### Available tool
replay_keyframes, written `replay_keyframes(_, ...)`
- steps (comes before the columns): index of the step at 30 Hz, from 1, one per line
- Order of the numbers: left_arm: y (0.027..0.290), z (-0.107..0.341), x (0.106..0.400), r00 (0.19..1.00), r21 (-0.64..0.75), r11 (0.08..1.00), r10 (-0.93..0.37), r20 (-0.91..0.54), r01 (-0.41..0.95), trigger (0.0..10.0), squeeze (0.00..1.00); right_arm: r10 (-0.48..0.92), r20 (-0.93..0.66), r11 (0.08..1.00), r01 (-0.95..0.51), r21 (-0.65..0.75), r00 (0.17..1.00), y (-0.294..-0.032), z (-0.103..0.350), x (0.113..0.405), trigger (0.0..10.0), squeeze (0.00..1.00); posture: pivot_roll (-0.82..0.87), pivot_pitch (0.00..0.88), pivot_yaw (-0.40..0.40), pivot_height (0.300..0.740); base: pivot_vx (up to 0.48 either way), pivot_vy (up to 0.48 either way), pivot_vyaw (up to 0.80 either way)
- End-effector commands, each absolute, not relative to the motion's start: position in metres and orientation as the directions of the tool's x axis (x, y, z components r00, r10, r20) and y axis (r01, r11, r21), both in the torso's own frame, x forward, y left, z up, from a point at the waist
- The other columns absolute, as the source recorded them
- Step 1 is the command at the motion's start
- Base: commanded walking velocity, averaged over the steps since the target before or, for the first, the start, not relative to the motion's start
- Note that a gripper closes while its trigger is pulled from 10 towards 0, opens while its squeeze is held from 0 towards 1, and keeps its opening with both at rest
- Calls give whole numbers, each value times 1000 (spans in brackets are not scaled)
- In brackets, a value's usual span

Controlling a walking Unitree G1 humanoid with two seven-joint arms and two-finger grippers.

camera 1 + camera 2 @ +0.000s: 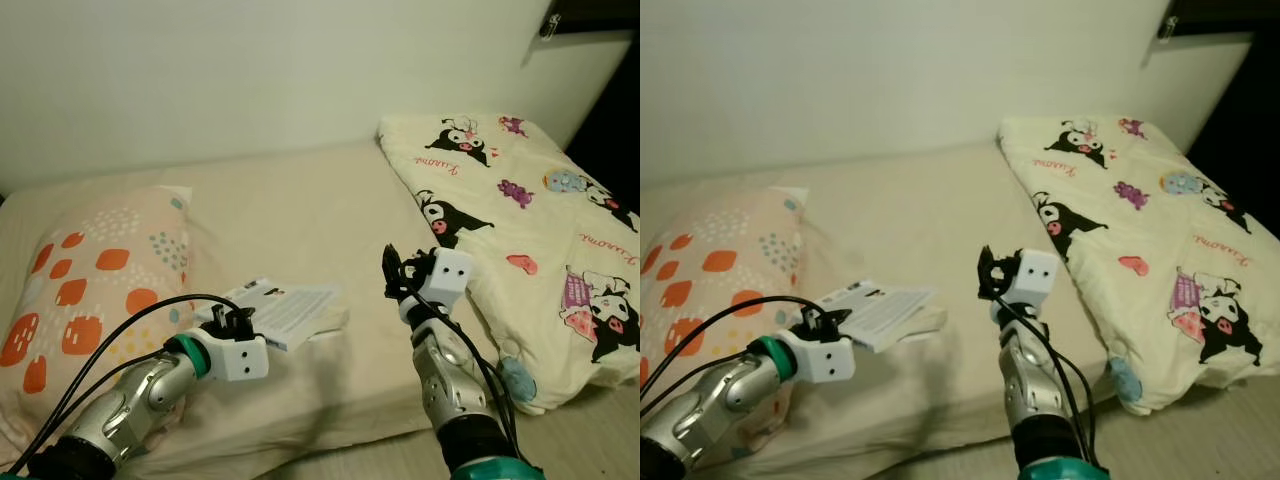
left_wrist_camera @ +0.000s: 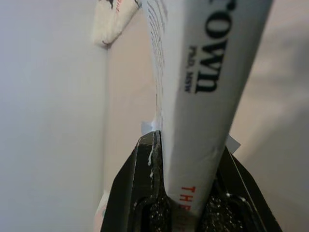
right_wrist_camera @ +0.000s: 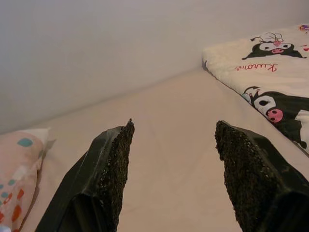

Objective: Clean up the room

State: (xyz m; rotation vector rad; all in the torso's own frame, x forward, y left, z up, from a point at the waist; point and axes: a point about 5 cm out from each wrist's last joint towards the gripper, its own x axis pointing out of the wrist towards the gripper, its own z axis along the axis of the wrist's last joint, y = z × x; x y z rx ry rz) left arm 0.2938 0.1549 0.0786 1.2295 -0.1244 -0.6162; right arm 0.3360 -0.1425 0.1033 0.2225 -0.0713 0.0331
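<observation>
While clamped in left gripper (image 1: 236, 322), book (image 1: 285, 310) juts over bed (image 1: 300, 210).

We note bare sheet across the middle of the bed (image 1: 300, 210) — room to reach there. The spotted pillow (image 1: 95, 270) bounds it on our left, the folded cartoon-print blanket (image 1: 520, 220) on our right (wall (image 1: 250, 70) behind).

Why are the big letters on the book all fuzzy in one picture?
In the left wrist view the white paperback book sits too close to the lens, clamped in the left gripper, so its print blurs. In the left eye view the book looks less sharp, and the dim room lighting is soft.
</observation>
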Motion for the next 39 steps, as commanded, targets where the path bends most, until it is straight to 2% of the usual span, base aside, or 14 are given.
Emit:
replay_keyframes(1, 161, 80, 299, 853, 924, 180, -474, -219, 338, 10000, 0, 25, 48, 975, -35, 219, 999, -143, 97, 332, 10000, 0, 122, 36, 35, 675, 0, 0, 0)
replay_keyframes(3, 162, 80, 300, 857, 925, 181, -466, -218, 334, 10000, 0, 25, 48, 975, -35, 219, 999, -144, 97, 332, 10000, 0, 122, 36, 35, 670, 0, 0, 0)
replay_keyframes(7, 169, 82, 311, 905, 920, 249, -377, -195, 302, 10000, 0, 20, 45, 976, -30, 217, 999, -145, 96, 331, 10000, 0, 117, 41, 34, 650, 0, 0, 0)
replay_keyframes(17, 166, 80, 316, 913, 926, 249, -366, -181, 284, 10000, 0, 19, 46, 976, -28, 216, 999, -145, 97, 332, 10000, 0, 116, 45, 31, 630, 0, 0, 0)
replay_keyframes(21, 166, 81, 319, 924, 946, 222, -352, -150, 238, 10000, 0, 18, 46, 976, -28, 216, 999, -145, 97, 332, 10000, 0, 115, 48, 29, 630, 0, 0, 0)
replay_keyframes(25, 176, 83, 328, 958, 973, 164, -262, -115, 161, 10000, 0, 22, 44, 976, -31, 215, 999, -145, 97, 331, 10000, 0, 114, 68, 21, 630, 0, 0, 0)
replay_keyframes(30, 192, 77, 335, 964, 982, 59, -205, -166, 182, 10000, 0, 34, 35, 977, -41, 209, 999, -144, 95, 327, 10000, 0, 98, 103, 7, 630, 0, 0, 0)
replay_keyframes(34, 193, 72, 336, 956, 979, 23, -220, -195, 205, 10000, 0, 42, 35, 978, -48, 204, 998, -144, 95, 325, 10000, 0, 85, 123, 3, 630, 0, 0, 0)
replay_keyframes(37, 192, 72, 339, 956, 977, 28, -215, -199, 210, 10000, 0, 46, 36, 979, -53, 199, 998, -145, 97, 324, 10000, 0, 70, 141, -2, 630, 0, 0, 0)
replay_keyframes(39, 187, 76, 346, 963, 973, 108, -200, -181, 205, 10000, 0, 52, 41, 980, -59, 193, 998, -145, 99, 322, 10000, 0, 48, 163, -6, 630, 0, 0, 0)
